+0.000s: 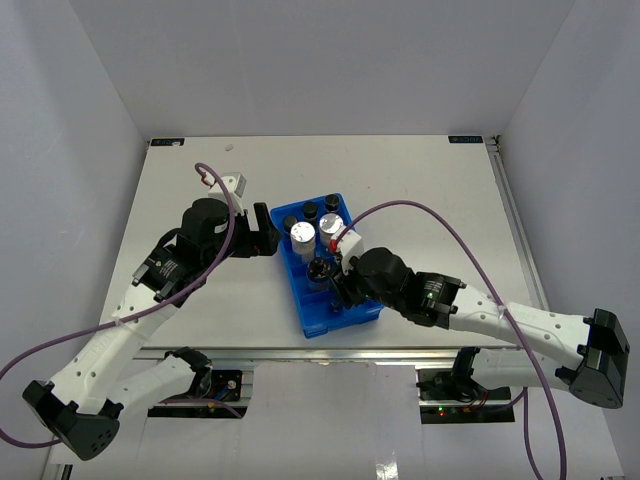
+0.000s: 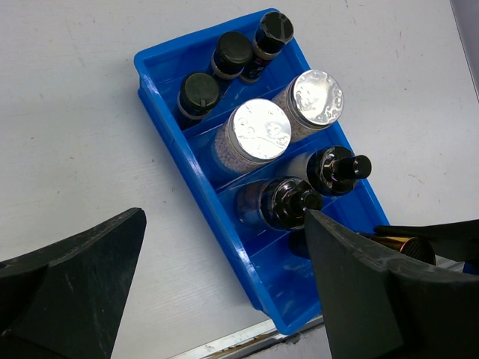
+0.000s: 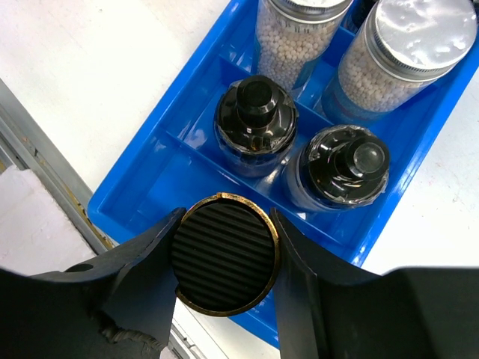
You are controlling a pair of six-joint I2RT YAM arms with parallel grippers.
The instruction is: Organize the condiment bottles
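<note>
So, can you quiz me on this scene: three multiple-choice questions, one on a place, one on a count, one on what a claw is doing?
1. Where are the silver-lidded jars? A in a cardboard box; B in the blue tray; C on the floor.
2. How many dark-capped jars fill the tray's far-end compartment? A one; B six; C three.
3. The right gripper is: A shut on a ribbed-cap bottle; B open, empty; C out of sight.
Answers: B, both share one tray compartment; C, three caps in a row; A, its fingers squeeze the cap.
</note>
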